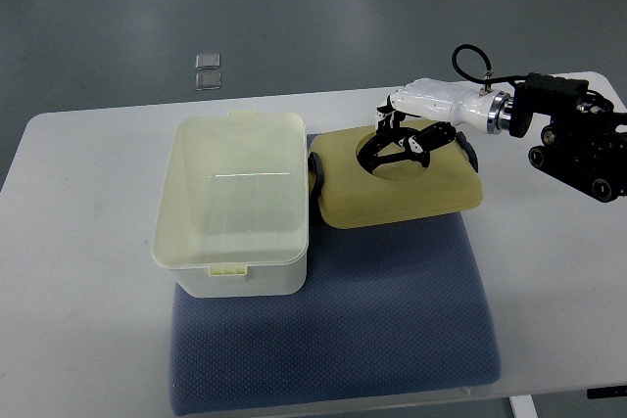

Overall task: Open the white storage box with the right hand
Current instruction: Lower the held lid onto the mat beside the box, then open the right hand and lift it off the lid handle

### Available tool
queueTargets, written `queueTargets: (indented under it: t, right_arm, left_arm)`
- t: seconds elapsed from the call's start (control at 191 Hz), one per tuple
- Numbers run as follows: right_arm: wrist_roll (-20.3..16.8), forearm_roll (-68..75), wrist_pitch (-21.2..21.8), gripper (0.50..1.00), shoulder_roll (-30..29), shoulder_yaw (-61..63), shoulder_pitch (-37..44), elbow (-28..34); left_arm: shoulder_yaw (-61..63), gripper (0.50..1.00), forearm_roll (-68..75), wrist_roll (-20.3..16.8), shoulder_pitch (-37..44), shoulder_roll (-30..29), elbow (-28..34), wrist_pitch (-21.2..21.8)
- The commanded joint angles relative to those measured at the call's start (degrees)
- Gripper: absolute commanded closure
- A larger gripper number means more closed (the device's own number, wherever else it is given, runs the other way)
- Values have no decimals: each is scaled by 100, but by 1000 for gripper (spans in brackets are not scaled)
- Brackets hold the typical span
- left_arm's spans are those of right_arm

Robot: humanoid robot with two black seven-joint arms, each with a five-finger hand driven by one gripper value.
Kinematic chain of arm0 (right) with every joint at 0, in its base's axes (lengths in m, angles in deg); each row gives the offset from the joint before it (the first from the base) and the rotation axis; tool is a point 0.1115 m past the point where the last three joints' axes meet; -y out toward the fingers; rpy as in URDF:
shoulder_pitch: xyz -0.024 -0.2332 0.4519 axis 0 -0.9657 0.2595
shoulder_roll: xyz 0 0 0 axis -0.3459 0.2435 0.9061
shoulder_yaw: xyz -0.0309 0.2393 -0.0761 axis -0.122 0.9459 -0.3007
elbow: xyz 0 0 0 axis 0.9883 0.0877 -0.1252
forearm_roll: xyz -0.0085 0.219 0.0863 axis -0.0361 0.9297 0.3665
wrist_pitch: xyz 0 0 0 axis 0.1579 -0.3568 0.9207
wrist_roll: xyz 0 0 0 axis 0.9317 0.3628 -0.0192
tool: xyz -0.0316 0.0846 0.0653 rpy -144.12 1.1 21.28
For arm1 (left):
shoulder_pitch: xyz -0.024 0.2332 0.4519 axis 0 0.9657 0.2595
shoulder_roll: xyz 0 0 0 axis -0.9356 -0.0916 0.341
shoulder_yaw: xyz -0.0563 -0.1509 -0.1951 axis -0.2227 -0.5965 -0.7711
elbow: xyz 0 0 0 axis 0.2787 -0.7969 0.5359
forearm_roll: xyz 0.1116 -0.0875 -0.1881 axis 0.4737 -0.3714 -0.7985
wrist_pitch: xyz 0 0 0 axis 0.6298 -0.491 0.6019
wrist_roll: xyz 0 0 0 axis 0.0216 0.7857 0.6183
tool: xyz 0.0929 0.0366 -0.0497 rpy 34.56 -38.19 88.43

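The white storage box (235, 205) stands open on the left part of a blue mat (333, 340), its inside showing and holding nothing. Its yellowish lid (402, 193) is off the box just to the right, held up just over the mat, with dark clips at its left and right ends. My right hand (404, 144) reaches in from the right edge and holds the lid at its far middle. Its black fingers (421, 140) are nearly closed and grip the lid. The left arm does not show.
The mat lies on a white table (78, 242) whose far edge runs just behind the box. Two small clear squares (207, 69) lie on the grey floor beyond the table. My right forearm (578, 134) crosses the table's right end.
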Motion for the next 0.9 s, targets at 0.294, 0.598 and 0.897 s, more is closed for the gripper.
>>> queueTargets:
  t: [0.294, 0.598, 0.897]
  right_arm:
    - [61, -11, 0, 570, -325, -18, -22, 76]
    - [79, 314, 949, 574, 105, 8, 391, 120]
    - [35, 1895, 3110, 570, 378, 518, 699, 243]
  left_arm:
    - [0, 500, 0, 0, 0, 0, 0, -5]
    - [0, 500, 0, 0, 0, 0, 0, 4]
    - [0, 500, 0, 0, 0, 0, 0, -5]
